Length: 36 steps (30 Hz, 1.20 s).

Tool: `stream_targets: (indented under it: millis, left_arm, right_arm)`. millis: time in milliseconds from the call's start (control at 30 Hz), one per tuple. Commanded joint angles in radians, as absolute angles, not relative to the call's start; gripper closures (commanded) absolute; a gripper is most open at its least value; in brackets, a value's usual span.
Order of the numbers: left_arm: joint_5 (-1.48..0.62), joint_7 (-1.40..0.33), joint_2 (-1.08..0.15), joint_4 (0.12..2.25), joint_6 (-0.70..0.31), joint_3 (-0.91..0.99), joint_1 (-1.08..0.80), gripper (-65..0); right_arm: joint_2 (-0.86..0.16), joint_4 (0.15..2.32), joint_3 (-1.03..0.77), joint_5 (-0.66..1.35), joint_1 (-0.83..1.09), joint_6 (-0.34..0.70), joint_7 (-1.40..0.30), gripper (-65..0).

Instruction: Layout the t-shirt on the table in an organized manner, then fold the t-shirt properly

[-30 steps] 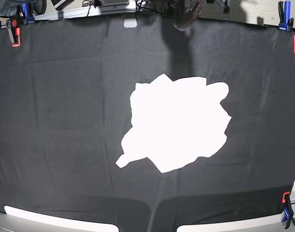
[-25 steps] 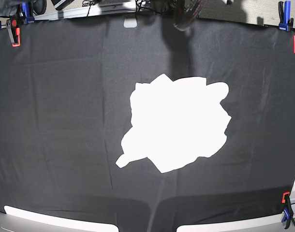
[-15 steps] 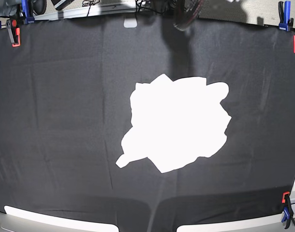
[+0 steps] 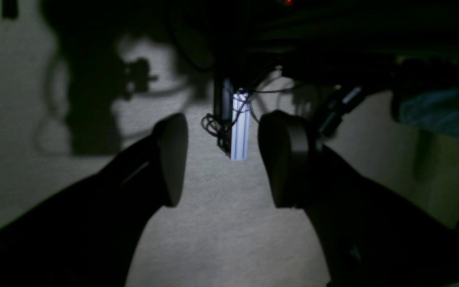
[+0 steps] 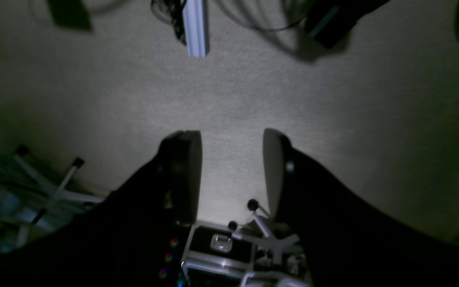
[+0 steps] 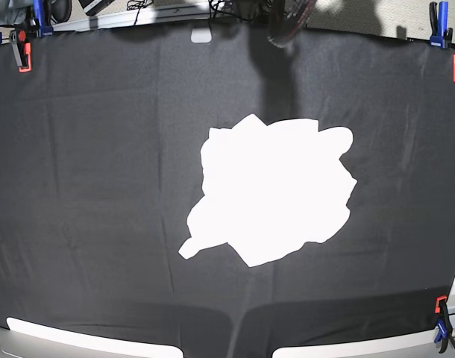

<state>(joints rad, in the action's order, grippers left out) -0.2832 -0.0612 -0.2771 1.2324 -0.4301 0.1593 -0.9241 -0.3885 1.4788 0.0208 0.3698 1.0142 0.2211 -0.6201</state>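
The t-shirt hadn't moved: it lay bunched on the table, both grippers' jaws gaping empty, so laying-out awaited a reach down.

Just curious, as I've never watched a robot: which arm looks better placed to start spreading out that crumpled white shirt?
Neither, really. The left gripper and the right gripper are both open, empty and away from the table. The t-shirt lies bunched near the middle.

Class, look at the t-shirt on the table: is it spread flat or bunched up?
Bunched up: the t-shirt forms an irregular crumpled blob mid-table, no sleeves or hem laid out.
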Motion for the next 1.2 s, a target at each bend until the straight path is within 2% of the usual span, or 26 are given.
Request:
stream_targets:
  millis: [0,200,467,567,700,833,1167]
  left_arm:
    - [-0.288,-0.085,-0.284,1.272,-0.437,0.164,-0.956,-30.5]
    - [-0.288,-0.487,-0.284,1.48,-0.438,0.164,-0.972,-30.5]
    - [-0.288,-0.703,-0.283,1.745,-0.437,0.164,-0.972,-30.5]
    - [-0.288,-0.789,-0.284,1.837,-0.437,0.164,-0.972,-30.5]
    - [-0.288,-0.823,-0.283,1.944,-0.429,0.164,-0.972,-30.5]
    - [-0.285,-0.823,-0.284,2.038,-0.362,0.164,-0.972,-30.5]
    - [-0.199,-0.86,-0.284,2.298,-0.328,0.164,-0.896,-30.5]
  right_arm:
    - [-0.396,1.522,0.003,0.377,1.05,0.229,-0.632,-24.9]
    - [-0.396,1.713,-0.031,0.371,1.096,0.283,-0.811,-25.0]
    - [-0.397,1.921,-0.031,0.371,1.095,0.293,-1.033,-25.0]
    - [-0.396,1.98,-0.031,0.371,1.095,0.293,-1.065,-25.0]
    - [-0.396,2.037,-0.031,0.371,1.095,0.292,-1.047,-25.0]
    - [-0.396,2.08,-0.033,0.37,1.094,0.292,-0.982,-25.0]
    - [-0.396,2.201,-0.033,0.371,1.01,0.291,-0.948,-25.0]
